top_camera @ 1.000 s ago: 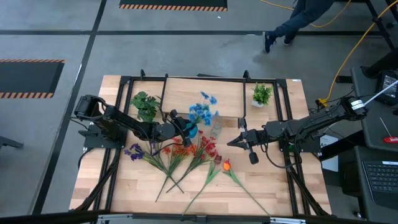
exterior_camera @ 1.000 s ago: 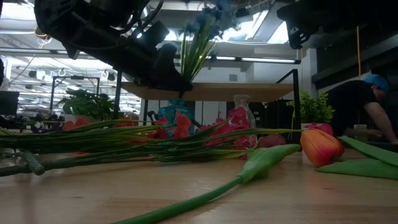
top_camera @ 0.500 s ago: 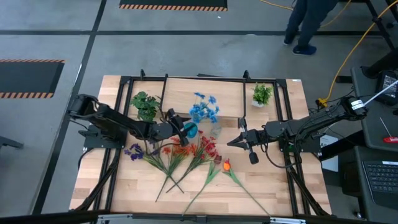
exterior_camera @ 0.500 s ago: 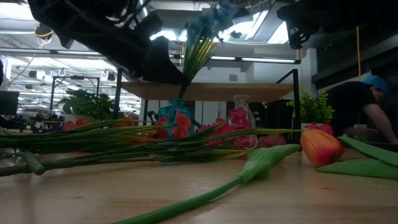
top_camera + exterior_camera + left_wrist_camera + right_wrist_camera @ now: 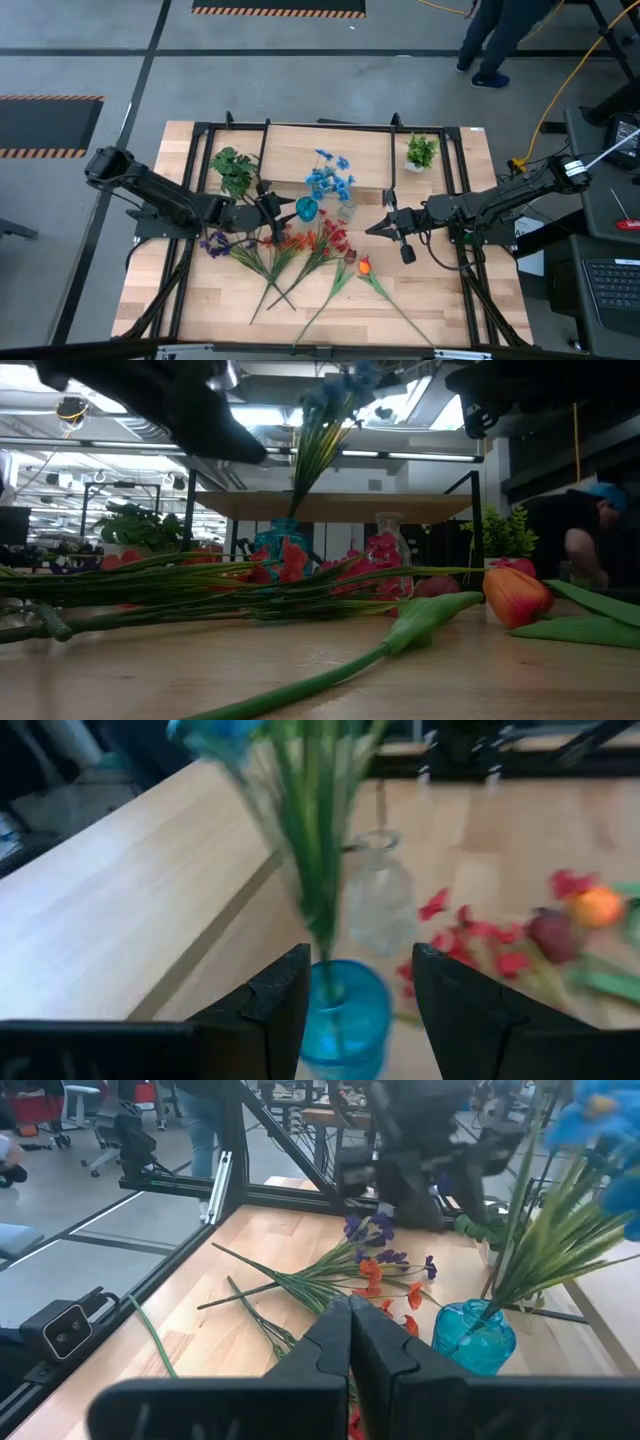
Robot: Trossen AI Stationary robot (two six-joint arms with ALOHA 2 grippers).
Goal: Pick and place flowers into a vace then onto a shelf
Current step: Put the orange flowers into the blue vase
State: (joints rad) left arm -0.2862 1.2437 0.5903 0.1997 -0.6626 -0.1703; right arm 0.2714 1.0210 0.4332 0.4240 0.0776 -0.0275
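Blue flowers (image 5: 327, 177) stand with their stems in the blue glass vase (image 5: 306, 209), which sits on the wooden table (image 5: 440, 300) just in front of the shelf (image 5: 300, 150), near the table's middle. Beside it you see a clear glass vase (image 5: 347, 209), with nothing in it. Your left gripper (image 5: 266, 208) is just beside the blue vase with its fingers spread and nothing between them, so I judge this bunch is released and stands alone. Your right gripper (image 5: 381, 229) waits nearer the right edge, its fingers pressed together on nothing. The purple flowers (image 5: 214, 243), orange flowers (image 5: 283, 241), red flowers (image 5: 333, 236) and the orange tulip (image 5: 364, 266) lie flat, stems toward the near edge, probably so each stem is easy to pinch next.
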